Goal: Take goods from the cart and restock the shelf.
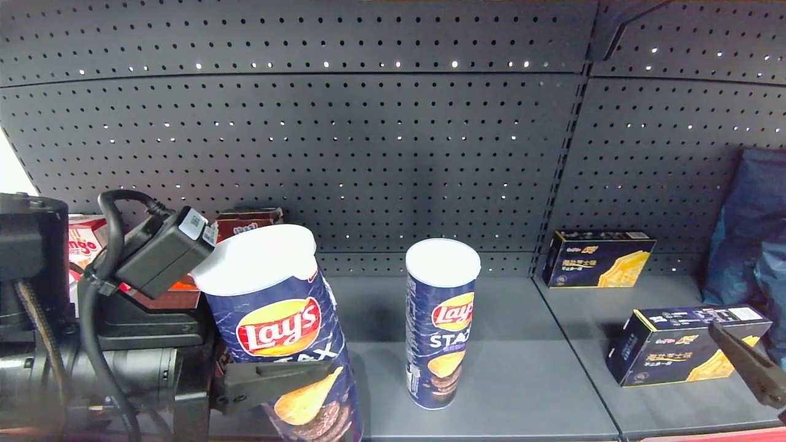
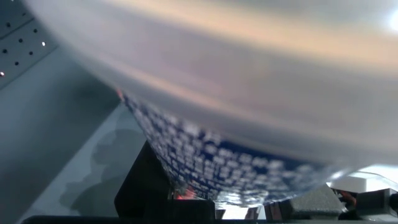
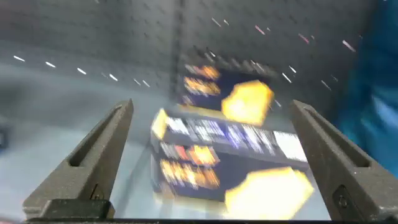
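Bare shelf (image 1: 528, 362) beside can (image 1: 441, 325) (upright).

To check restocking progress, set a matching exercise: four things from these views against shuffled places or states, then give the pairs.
Things:
A nearer chips can
B farther chips can
C rear box
D right gripper

States:
1 open, before the front box
2 standing free on the shelf
3 held in the left gripper
4 at the shelf's back

Pairs: A-3; B-2; C-4; D-1
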### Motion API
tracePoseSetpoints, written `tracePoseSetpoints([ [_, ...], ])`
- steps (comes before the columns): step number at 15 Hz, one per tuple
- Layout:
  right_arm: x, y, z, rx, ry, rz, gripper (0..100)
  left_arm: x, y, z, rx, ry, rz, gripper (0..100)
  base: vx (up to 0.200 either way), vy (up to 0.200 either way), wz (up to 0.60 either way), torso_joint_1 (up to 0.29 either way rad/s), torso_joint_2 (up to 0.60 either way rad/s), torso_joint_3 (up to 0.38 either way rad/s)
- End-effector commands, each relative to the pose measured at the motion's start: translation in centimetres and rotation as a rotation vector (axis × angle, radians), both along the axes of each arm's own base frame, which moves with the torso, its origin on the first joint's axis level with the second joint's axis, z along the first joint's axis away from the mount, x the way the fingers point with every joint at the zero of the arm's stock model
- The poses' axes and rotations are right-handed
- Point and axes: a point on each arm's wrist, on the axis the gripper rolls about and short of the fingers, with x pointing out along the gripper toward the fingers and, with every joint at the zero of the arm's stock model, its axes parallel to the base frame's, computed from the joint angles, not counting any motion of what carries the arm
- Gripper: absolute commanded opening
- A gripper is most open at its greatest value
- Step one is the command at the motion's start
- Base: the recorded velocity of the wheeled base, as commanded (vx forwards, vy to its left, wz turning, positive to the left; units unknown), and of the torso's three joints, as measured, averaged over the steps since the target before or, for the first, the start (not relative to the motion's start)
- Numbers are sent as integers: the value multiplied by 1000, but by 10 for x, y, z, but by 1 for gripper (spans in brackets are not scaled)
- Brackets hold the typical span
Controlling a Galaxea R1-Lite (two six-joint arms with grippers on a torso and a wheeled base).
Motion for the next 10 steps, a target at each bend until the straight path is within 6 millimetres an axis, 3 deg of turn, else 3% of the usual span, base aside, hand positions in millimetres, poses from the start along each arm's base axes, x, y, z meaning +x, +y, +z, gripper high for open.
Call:
tracePoseSetpoints([
  [1,-56,-12,-17,17,-48,-62,100,1,0,3,-9,-19,0,0,0,0,0,0,0,0],
  [3,-85,-15,-43,11,-23,-45,100,1,0,3,-13,-29,3,0,0,0,0,0,0,0],
  [4,-101,-17,-65,13,1,-54,100,1,0,3,-15,-31,4,0,0,0,0,0,0,0],
  [6,-98,-19,-68,14,59,-157,100,-4,3,6,-21,-44,4,0,0,0,0,0,0,0],
  [9,-98,-14,-74,-18,121,71,100,-5,3,6,-22,-43,-1,0,0,0,0,0,0,0],
  [10,-98,-14,-76,-12,137,70,100,-5,3,6,-24,-46,-3,0,0,0,0,0,0,0],
])
